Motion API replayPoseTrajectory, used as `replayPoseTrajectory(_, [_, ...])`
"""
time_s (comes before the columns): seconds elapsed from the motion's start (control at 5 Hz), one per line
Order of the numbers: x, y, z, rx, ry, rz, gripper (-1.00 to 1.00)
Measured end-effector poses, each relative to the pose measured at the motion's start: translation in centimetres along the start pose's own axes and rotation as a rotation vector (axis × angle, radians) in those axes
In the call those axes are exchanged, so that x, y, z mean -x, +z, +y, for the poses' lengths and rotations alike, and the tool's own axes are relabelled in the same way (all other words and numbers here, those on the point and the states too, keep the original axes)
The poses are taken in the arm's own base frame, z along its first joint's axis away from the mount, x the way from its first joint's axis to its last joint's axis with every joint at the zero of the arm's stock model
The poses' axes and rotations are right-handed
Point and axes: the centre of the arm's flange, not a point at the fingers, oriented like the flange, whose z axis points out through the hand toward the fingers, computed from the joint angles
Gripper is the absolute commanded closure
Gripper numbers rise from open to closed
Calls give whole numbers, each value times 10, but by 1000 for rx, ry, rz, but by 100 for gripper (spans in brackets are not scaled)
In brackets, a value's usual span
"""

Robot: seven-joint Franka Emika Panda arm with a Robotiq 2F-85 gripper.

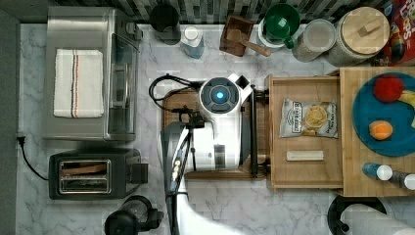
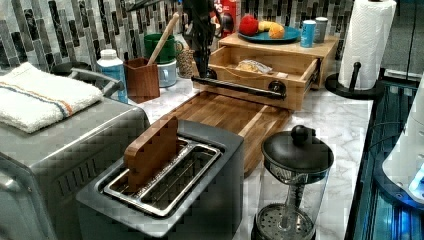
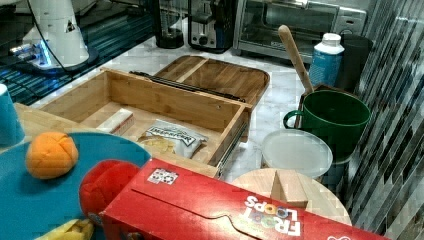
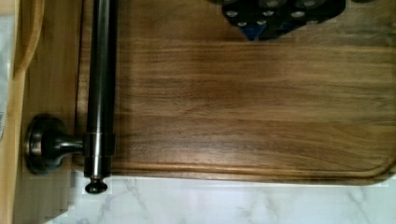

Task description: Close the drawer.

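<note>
Drawer (image 1: 303,84) wide open here, pulled out from under the pale butcher-block slab (image 1: 350,147) toward the top view's left, its front hanging over the edge of the one dark walnut cutting board (image 2: 225,112). It's a shallow light-wood box with raised rims, and across its front runs a single dark metal bar handle (image 1: 253,132) on round posts. Two things inside: one crinkly bag of chips (image 1: 309,118) lying flat near the middle, and one small pale rectangular stick (image 1: 305,155) beside it, apart from the bag. Up on the slab sits one round blue plate (image 1: 391,142) carrying a red ball-shaped fruit (image 1: 388,88) and an orange (image 1: 380,130). The white arm (image 1: 220,132) reaches over the cutting board, and in the left view the dark gripper (image 2: 202,62) hangs just above the far end of the handle; it is closed. Everything stands on a white veined marble surface (image 1: 147,58). Over by the left view's near side, one black two-slot toaster (image 2: 200,200) holds a wooden slab (image 2: 150,150) upright in one slot.
</note>
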Motion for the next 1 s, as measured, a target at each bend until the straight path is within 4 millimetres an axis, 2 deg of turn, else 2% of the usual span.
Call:
replayPoseTrajectory(0.4, [9, 60, 16, 0, -44, -39, 100])
replayPoseTrajectory(0.6, [24, 82, 19, 20, -79, -72, 100])
replayPoseTrajectory(0.8, [35, 99, 24, 23, -98, -114, 100])
replayPoseTrajectory(1.0, [38, 105, 35, 18, -148, -128, 100])
